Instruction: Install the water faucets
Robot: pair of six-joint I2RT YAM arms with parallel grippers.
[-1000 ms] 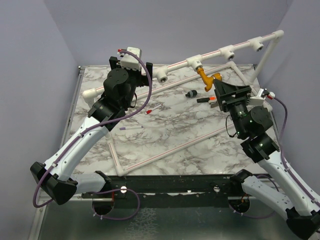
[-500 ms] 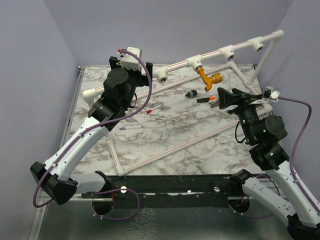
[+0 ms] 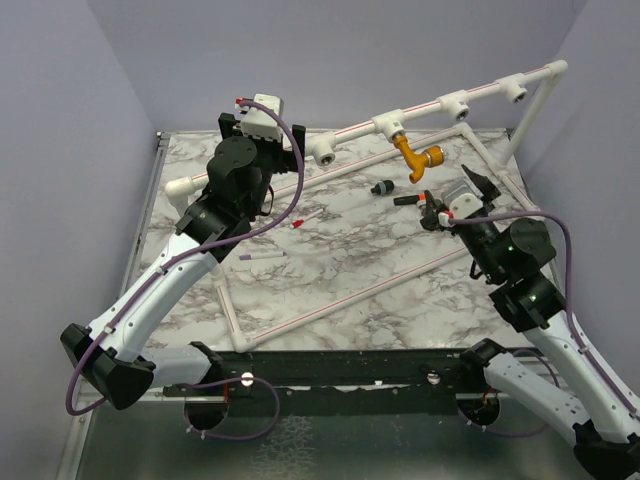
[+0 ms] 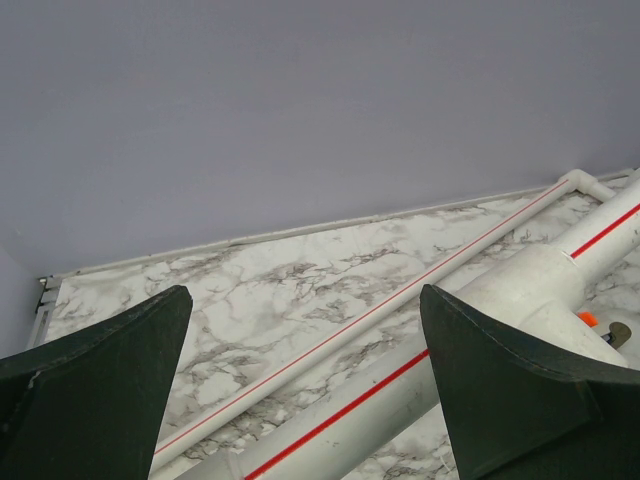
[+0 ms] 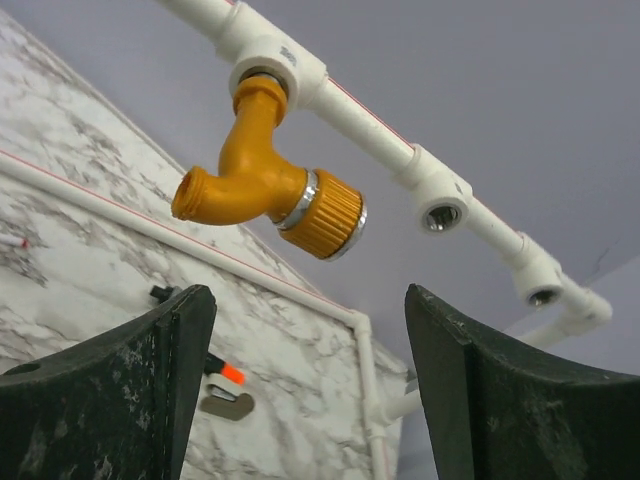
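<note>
Mustard-orange faucet [image 5: 255,175] hangs by its stem from a tee socket [image 5: 265,65] on the raised white pipe [image 5: 370,125], with its spout and ribbed cap pointing sideways. My right gripper [image 5: 305,295] sits just below it, jaws spread wide and touching nothing. My left gripper [image 4: 305,295] is likewise released; the red-striped pipe lies ahead of it, ungripped. I can't tell how deep the stem is seated. If it is only started, I judge a nudge from the right gripper could tip it out. With nothing bracing the pipe, any push may flex it. Three further sockets [image 5: 440,215] gape empty.
</note>
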